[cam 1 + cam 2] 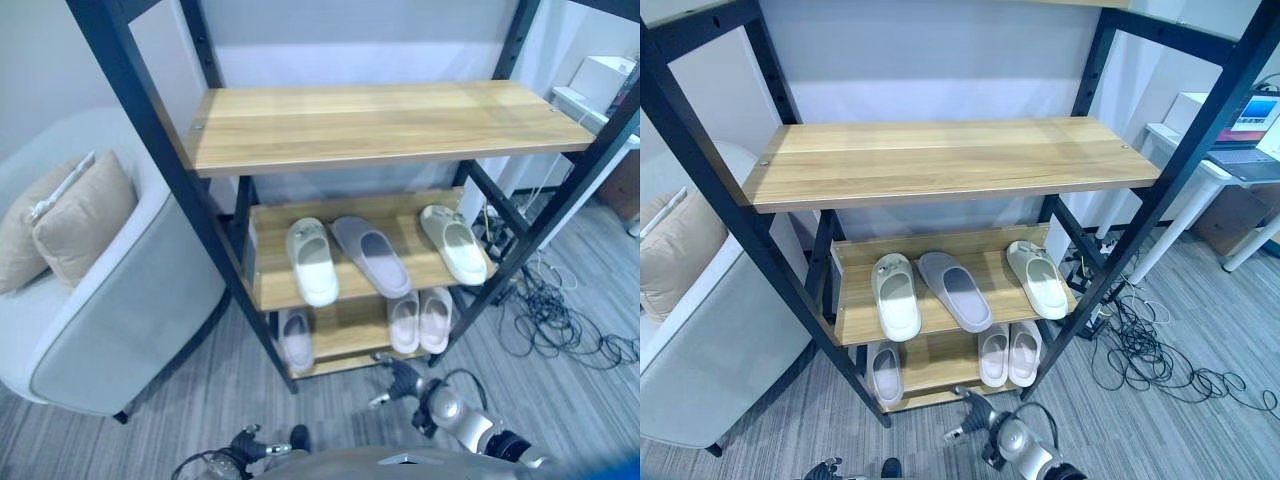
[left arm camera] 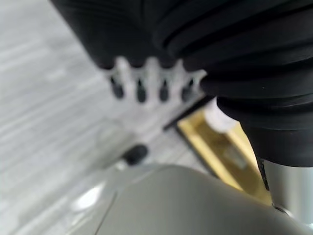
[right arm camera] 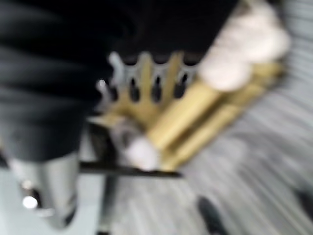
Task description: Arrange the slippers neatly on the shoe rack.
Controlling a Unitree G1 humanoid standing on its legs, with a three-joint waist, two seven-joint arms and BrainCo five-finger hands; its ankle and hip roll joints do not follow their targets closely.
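Left eye view: rack (image 1: 250, 270) with three slippers on the middle shelf (image 1: 270, 290): white slipper (image 1: 312, 262) at the rack's left post side, grey slipper (image 1: 372, 256) angled beside it, another white slipper (image 1: 453, 244) apart toward the right post. On the bottom shelf (image 1: 345, 335), lone slipper (image 1: 296, 340) left, neat pair (image 1: 421, 320) right. Right hand (image 1: 400, 378) low, just before the rack's bottom shelf.

Right eye view: left hand (image 1: 825, 468) low, left of the rack.

Left wrist view: fingers (image 2: 141, 88) straight, side by side, holding nothing.

Right wrist view: fingers (image 3: 156, 88) straight, empty, rack close beyond.

Likely next: straightening the white slipper toward the right post, toe facing inward, parallel to its neighbour; best gripped at the heel.
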